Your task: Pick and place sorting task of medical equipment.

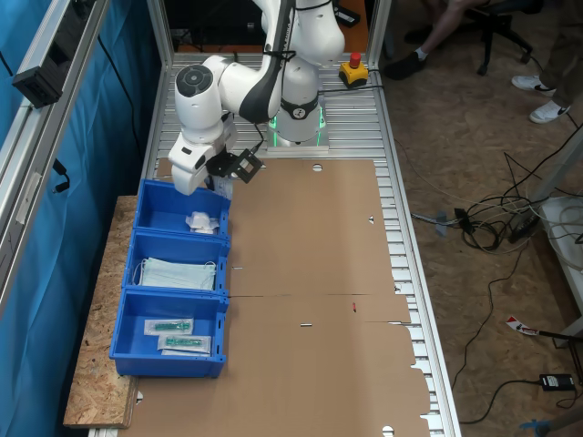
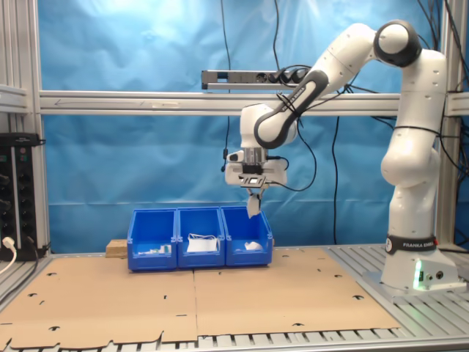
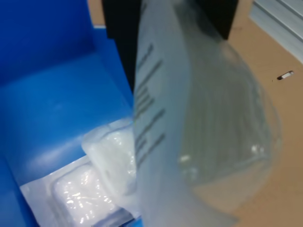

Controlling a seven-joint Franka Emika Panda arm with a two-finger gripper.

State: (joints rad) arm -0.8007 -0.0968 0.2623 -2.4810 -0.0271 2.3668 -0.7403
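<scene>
We see the pincer (image 2: 253,192) clenched on the packet (image 2: 253,205) by its top edge, hanging above the end bin (image 2: 248,238); we judge it light, limp, crinkly and slippery; best gripped at the flat sealed rim

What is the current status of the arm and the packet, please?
End effector shut on flat clear-wrapped white packet, hanging above end blue plastic bin. Similar packets already inside. Nothing obstructing.
</scene>
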